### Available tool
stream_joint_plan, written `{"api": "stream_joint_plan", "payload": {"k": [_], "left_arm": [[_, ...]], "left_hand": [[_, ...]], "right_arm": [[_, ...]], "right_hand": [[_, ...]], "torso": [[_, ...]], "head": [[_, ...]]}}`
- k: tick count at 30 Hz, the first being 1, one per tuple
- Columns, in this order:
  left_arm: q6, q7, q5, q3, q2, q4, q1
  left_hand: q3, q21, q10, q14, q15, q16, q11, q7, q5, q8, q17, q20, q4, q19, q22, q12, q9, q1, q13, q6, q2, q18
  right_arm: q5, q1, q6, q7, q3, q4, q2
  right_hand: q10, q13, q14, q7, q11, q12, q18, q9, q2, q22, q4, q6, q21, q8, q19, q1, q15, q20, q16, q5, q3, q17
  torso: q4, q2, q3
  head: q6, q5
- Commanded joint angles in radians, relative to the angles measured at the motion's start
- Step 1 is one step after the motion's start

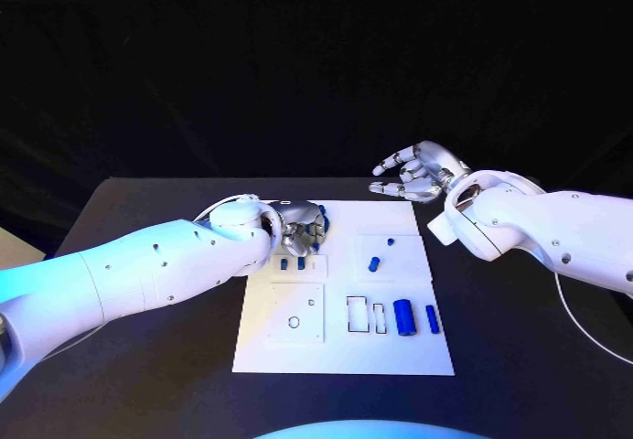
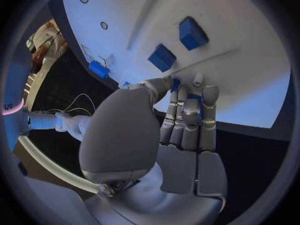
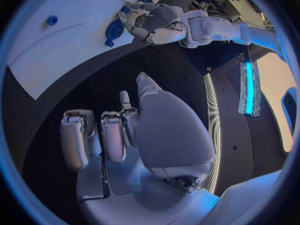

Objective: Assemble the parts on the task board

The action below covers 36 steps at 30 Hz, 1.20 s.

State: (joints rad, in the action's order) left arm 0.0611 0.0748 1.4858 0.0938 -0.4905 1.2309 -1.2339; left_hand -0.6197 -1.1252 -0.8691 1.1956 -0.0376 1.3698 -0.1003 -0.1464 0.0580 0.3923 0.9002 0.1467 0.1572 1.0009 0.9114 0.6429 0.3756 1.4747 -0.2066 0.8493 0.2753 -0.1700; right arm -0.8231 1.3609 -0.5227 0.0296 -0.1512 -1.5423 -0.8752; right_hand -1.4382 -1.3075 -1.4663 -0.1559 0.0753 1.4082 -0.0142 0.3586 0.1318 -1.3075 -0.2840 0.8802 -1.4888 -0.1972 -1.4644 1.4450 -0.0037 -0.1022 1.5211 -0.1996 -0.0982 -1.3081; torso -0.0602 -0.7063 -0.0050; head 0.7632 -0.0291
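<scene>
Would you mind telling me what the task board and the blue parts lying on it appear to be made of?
The task board looks like matte white plastic: flat, uniform, with cleanly cut recesses. The blue parts, such as the large cylinder, look like smooth solid plastic with a faint sheen. Neither can be confirmed by sight alone.

Readable text: almost none

Perhaps the letters "us" on a bluish-lit surface (image 2: 9, 106) at the left wrist view's rim; the board (image 1: 396, 352) bears no legible marking.

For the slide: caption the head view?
Left hand on the board among blue parts; right hand raised beyond it.
</scene>
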Motion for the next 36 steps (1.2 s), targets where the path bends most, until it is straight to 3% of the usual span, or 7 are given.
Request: {"api": "stream_joint_plan", "payload": {"k": [1,5,10,16,30,36], "left_arm": [[-0.023,-0.01,-0.009,0.002,0.004,-0.001,0.002],[-0.024,-0.007,-0.009,0.002,0.005,-0.003,0.002],[-0.016,0.002,-0.009,0.002,0.005,-0.007,0.002],[-0.001,0.005,-0.009,0.002,0.005,-0.012,0.003],[0.05,-0.029,-0.033,0.002,-0.017,0.013,0.004],[0.043,-0.031,-0.062,-0.01,-0.054,0.063,0.004]], "left_hand": [[-0.007,-0.007,-0.009,0.008,-0.002,0.008,-0.001,0.001,-0.003,-0.005,0.004,-0.001,-0.001,0.001,0.002,0.004,-0.002,-0.005,0.001,0.006,-0.003,0.013],[-0.016,-0.014,-0.016,0.018,0.0,0.018,0.002,0.002,-0.003,-0.003,0.018,-0.002,-0.008,0.002,0.01,0.006,-0.002,-0.005,0.001,0.015,-0.008,0.013],[-0.051,-0.061,-0.07,0.078,0.017,0.057,0.021,0.004,-0.003,0.008,0.091,-0.016,-0.05,0.038,0.065,0.008,0.008,0.011,0.003,0.064,-0.044,0.021],[-0.071,-0.093,-0.098,0.107,0.026,0.072,0.029,0.006,-0.003,0.005,0.124,-0.026,-0.084,0.061,0.1,0.001,0.012,0.018,0.004,0.085,-0.061,0.027],[-0.089,-0.116,-0.12,0.117,0.024,0.074,0.025,0.004,-0.002,-0.021,0.12,-0.026,-0.106,0.065,0.125,-0.046,0.013,-0.028,0.016,0.102,-0.06,0.031],[-0.083,-0.113,-0.131,0.122,0.023,0.076,0.025,0.007,-0.002,-0.028,0.122,-0.023,-0.095,0.065,0.126,-0.069,0.018,-0.067,0.021,0.112,-0.048,0.031]], "right_arm": [[-0.008,0.0,0.003,-0.008,0.0,-0.002,0.0],[-0.008,0.0,0.004,-0.008,0.0,-0.003,0.0],[-0.009,0.0,0.003,-0.008,0.0,-0.003,0.0],[-0.009,0.0,0.003,-0.009,0.0,-0.003,0.0],[-0.009,0.0,0.004,-0.009,0.0,-0.002,0.001],[-0.009,0.0,0.004,-0.009,0.0,0.0,0.002]], "right_hand": [[0.003,-0.112,-0.077,-0.003,-0.002,-0.004,-0.007,-0.001,-0.005,-0.209,-0.003,-0.006,0.003,-0.005,-0.067,-0.005,0.002,0.001,-0.006,-0.006,-0.001,-0.154],[0.003,-0.112,-0.077,-0.003,-0.002,-0.004,-0.007,-0.001,-0.005,-0.209,-0.003,-0.006,0.003,-0.005,-0.067,-0.005,0.002,0.001,-0.006,-0.006,-0.001,-0.154],[0.003,-0.112,-0.077,-0.003,-0.002,-0.004,-0.007,-0.001,-0.005,-0.209,-0.003,-0.006,0.003,-0.005,-0.067,-0.005,0.002,0.001,-0.006,-0.006,-0.001,-0.154],[0.003,-0.112,-0.077,-0.003,-0.002,-0.004,-0.007,-0.001,-0.005,-0.209,-0.003,-0.006,0.003,-0.005,-0.067,-0.005,0.002,0.001,-0.006,-0.006,-0.001,-0.154],[0.003,-0.112,-0.077,-0.003,-0.002,-0.004,-0.007,-0.001,-0.005,-0.209,-0.003,-0.006,0.003,-0.005,-0.067,-0.005,0.002,0.001,-0.006,-0.006,-0.001,-0.154],[0.003,-0.112,-0.077,-0.003,-0.002,-0.004,-0.007,-0.001,-0.005,-0.209,-0.003,-0.006,0.003,-0.005,-0.067,-0.005,0.002,0.001,-0.006,-0.006,-0.001,-0.154]], "torso": [[-0.0005,0.0,-0.0001],[-0.0003,0.0,-0.0002],[0.0006,0.001,0.0],[0.0,0.0,-0.0002],[0.0004,0.001,-0.001],[-0.0017,0.003,-0.0011]], "head": [[0.0,-0.001],[-0.001,-0.002],[-0.002,-0.001],[-0.003,-0.003],[-0.009,-0.002],[-0.011,-0.001]]}}
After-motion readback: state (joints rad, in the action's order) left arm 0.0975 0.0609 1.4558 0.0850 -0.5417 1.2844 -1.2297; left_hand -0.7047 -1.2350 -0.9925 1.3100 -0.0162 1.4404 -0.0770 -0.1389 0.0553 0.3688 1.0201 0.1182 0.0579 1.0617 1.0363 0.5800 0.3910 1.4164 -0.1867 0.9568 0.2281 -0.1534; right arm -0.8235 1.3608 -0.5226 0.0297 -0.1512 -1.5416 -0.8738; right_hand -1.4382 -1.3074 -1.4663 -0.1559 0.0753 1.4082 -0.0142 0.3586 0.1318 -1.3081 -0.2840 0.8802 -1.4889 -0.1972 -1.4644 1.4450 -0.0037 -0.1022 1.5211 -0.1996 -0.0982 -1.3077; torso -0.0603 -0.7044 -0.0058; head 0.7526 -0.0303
